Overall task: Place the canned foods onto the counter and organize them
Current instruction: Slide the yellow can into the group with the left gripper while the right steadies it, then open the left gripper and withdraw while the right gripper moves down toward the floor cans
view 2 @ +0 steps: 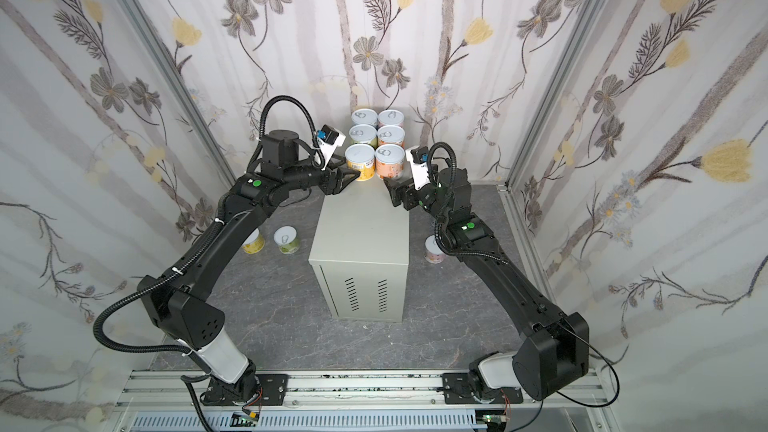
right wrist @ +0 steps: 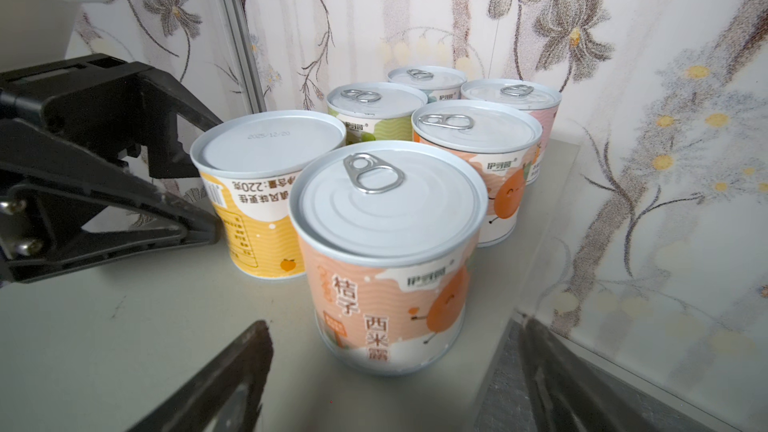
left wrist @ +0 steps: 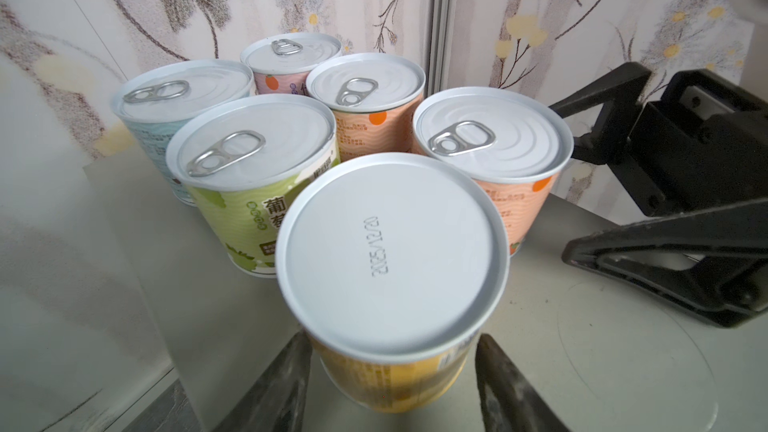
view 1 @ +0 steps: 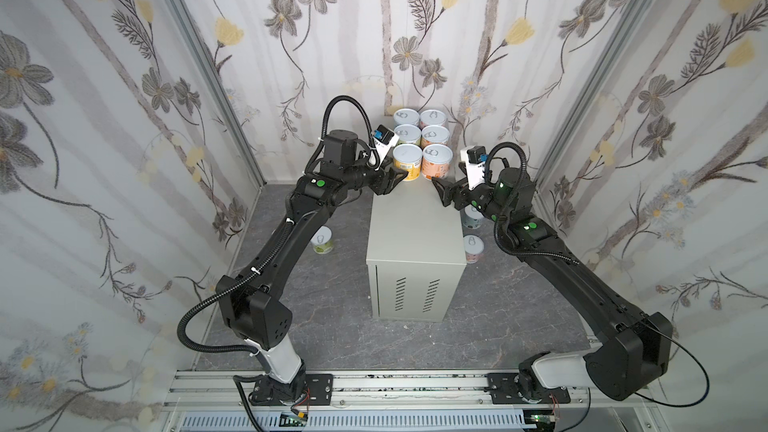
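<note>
— While left gripper (left wrist: 392,347) sits on the yellow can (left wrist: 392,259), is it gripping or just flanking?
— Neither: letting go. Left wrist view: both fingers (left wrist: 291,376) stand at the can's sides, opening. Can stands on the bench (view 1: 413,234), front left of the group, base up: plain end, date stamp, no pull tab.
— Do the top views show that?
— Only a plain lid; the stamp is too small to read. Right wrist view backs it up: label text reads inverted.
— Right gripper (right wrist: 392,328)?
— Jaws apart, holding nothing. Orange can (right wrist: 386,251) stands ahead of it, clear of both fingers. In both top views it hangs over the bench's far right corner, near that can.
— Bench count?
— Six, two columns of three at the far end, packed close. Behind yellow: green can (left wrist: 249,151), pale blue can (left wrist: 183,89). Behind orange: second orange can (left wrist: 365,89), pink can (left wrist: 291,51).
— Floor (view 1: 332,338)?
— Four, split across views. In a top view: green floor can (view 1: 322,241) on the left; on the right, pale floor can (view 1: 473,220) half under the right gripper, plus pink floor can (view 1: 473,249). In a top view: yellow floor can (view 2: 253,243) beside the green one, partly behind the left arm (view 2: 208,247); on the right only the pink one shows.
</note>
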